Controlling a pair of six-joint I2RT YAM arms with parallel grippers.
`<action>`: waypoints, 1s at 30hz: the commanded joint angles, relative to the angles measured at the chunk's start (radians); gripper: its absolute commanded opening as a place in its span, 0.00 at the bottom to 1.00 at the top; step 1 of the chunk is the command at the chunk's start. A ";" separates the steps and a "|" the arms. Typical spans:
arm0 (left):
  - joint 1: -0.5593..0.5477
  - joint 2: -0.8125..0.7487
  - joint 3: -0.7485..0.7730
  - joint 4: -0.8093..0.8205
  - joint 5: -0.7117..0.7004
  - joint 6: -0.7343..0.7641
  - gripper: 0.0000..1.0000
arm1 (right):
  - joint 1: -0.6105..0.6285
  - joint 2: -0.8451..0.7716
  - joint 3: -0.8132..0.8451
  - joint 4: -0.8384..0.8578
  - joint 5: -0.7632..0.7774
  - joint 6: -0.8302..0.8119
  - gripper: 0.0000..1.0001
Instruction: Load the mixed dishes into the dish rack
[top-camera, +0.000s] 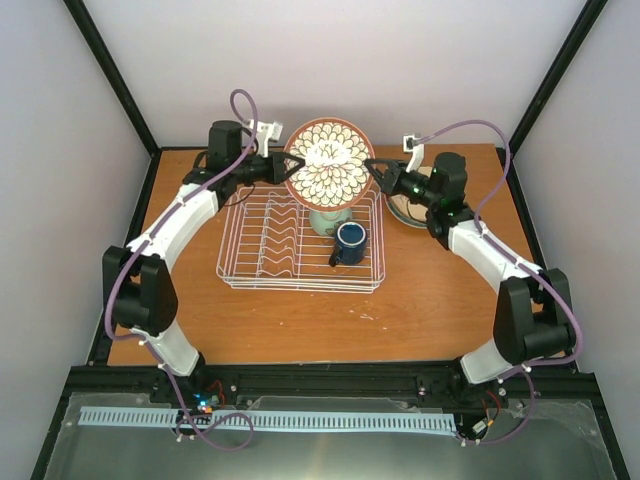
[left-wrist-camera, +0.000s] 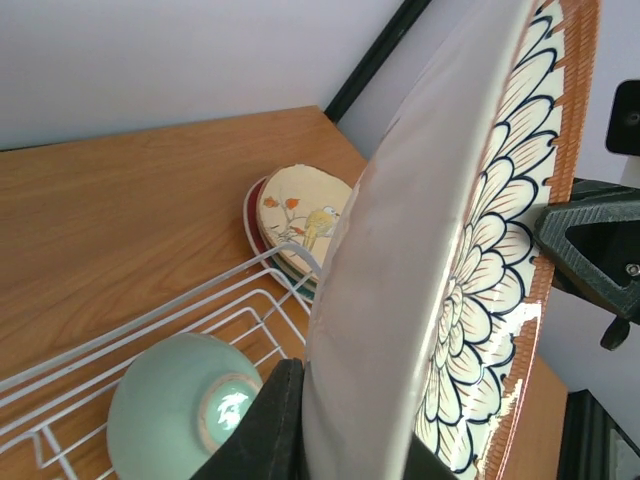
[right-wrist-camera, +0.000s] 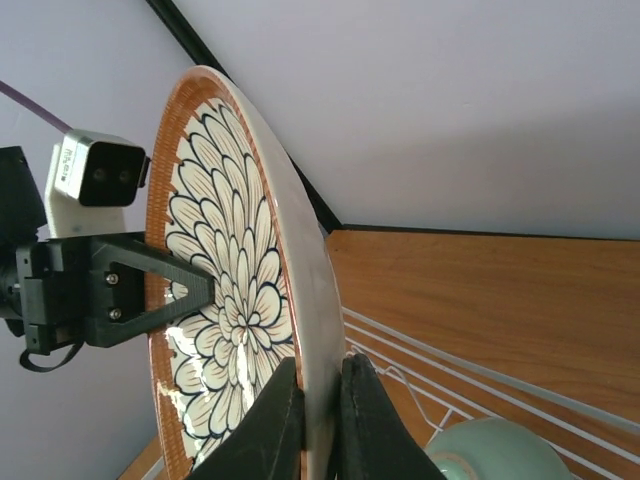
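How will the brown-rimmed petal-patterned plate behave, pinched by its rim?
Probably stiff: the brown-rimmed petal-patterned plate shows no flex, held between left gripper and right gripper. Glossy glaze may let it slip or pivot. Likely fragile if dropped onto the white wire dish rack.

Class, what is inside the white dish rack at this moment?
A dark blue mug and a pale-green cup sit in the dish rack. The petal-patterned plate held above covers the rack's far edge.
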 joint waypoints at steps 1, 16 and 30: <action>-0.034 -0.036 0.027 -0.020 0.085 0.101 0.01 | 0.030 0.019 0.076 0.124 -0.080 0.066 0.03; 0.019 -0.237 -0.148 0.086 -0.220 0.355 0.01 | 0.038 0.007 0.075 0.024 -0.004 -0.042 0.28; 0.233 -0.384 -0.432 0.584 -0.086 0.578 0.00 | -0.006 0.011 0.023 0.044 0.025 -0.057 0.28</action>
